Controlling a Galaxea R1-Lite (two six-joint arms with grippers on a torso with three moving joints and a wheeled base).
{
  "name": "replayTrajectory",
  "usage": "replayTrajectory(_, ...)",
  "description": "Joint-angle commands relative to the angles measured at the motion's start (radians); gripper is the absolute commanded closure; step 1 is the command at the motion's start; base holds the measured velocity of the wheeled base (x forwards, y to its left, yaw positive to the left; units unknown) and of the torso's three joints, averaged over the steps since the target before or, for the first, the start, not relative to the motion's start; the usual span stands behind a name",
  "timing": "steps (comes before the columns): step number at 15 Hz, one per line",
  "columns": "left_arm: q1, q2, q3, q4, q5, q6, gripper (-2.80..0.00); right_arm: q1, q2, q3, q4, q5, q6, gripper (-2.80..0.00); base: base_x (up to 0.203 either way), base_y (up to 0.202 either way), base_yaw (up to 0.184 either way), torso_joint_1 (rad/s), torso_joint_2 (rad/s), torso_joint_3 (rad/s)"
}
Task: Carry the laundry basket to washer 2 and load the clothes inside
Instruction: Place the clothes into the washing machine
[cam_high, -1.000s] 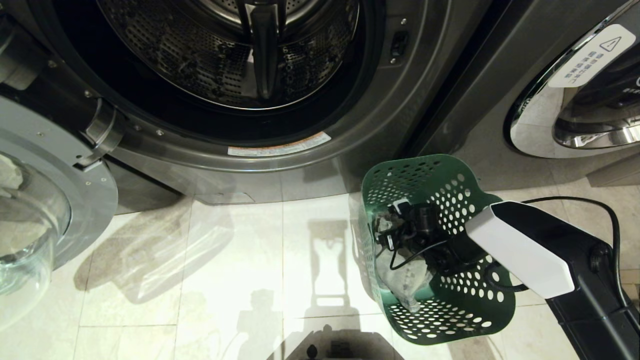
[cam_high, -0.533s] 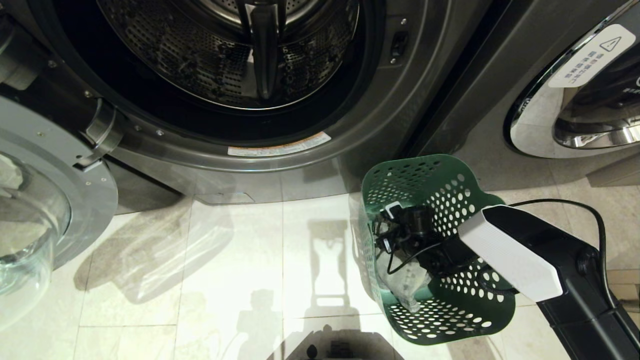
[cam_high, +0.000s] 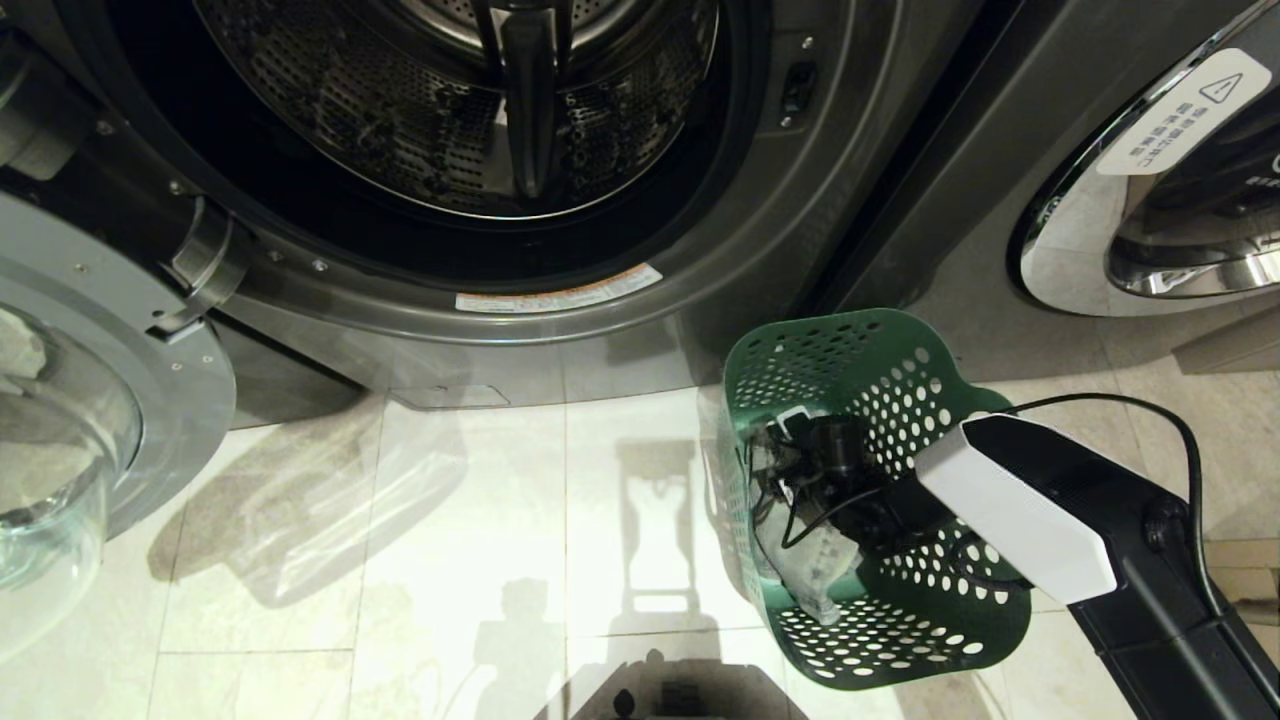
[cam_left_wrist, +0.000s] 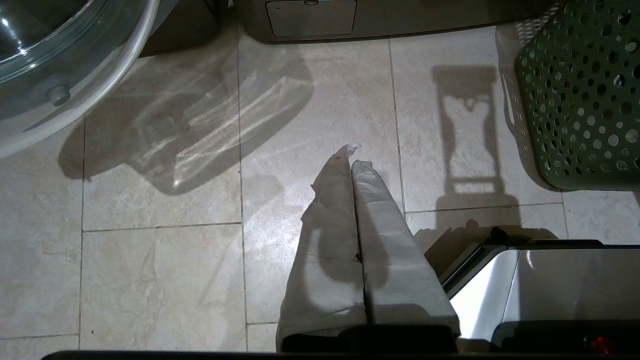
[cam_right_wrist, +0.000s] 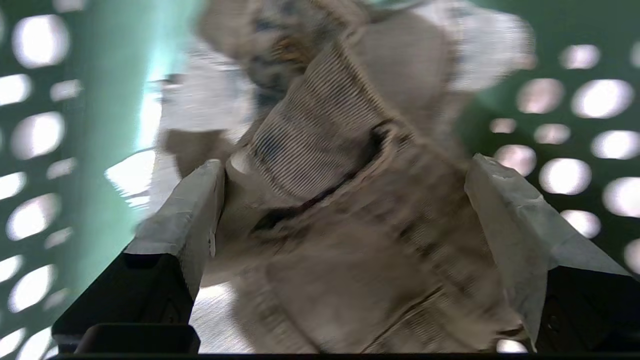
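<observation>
The dark green laundry basket (cam_high: 900, 360) stands on the tiled floor, right of the open washer's front. My right gripper (cam_high: 800, 465) reaches down inside it. In the right wrist view this gripper (cam_right_wrist: 345, 162) is open, its fingers straddling the beige ribbed clothes (cam_right_wrist: 350, 225) between the perforated basket walls (cam_right_wrist: 575, 65). From the head, the clothes (cam_high: 815, 565) lie at the basket's bottom. The washer drum (cam_high: 460, 100) stands open; no number label shows, so I cannot tell whether it is washer 2. My left gripper (cam_left_wrist: 352, 152) hangs shut over bare tiles, left of the basket (cam_left_wrist: 585, 90).
The washer's glass door (cam_high: 90, 420) is swung out to the left, low over the floor (cam_left_wrist: 60, 60). Another washer with a shut chrome-rimmed door (cam_high: 1150, 220) stands at the right. A black cable (cam_high: 1190, 440) loops off my right arm. My base's corner (cam_left_wrist: 540, 285) is beside the left gripper.
My right arm has shifted slightly left and lower in the basket, and its wrist has turned over the clothes. The left arm, basket and washer have stayed put.
</observation>
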Motion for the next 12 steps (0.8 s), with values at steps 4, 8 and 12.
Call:
replayTrajectory(4,0.000,0.000,0.002,0.000,0.000,0.000,0.00,-0.009,-0.001,-0.006,-0.005,-0.018,-0.006,0.00,0.000,0.000,0.000,0.000,0.00,0.000)
replayTrajectory(8,0.000,0.000,0.002,0.000,0.000,0.000,0.00,-0.009,0.001,0.007,-0.003,-0.015,0.003,0.00,0.000,0.000,0.000,0.000,0.00,0.000)
replayTrajectory(12,0.001,0.000,0.002,-0.001,0.000,0.000,0.00,-0.008,-0.020,0.020,0.002,-0.015,0.004,0.00,0.000,0.000,0.000,0.000,0.00,0.000)
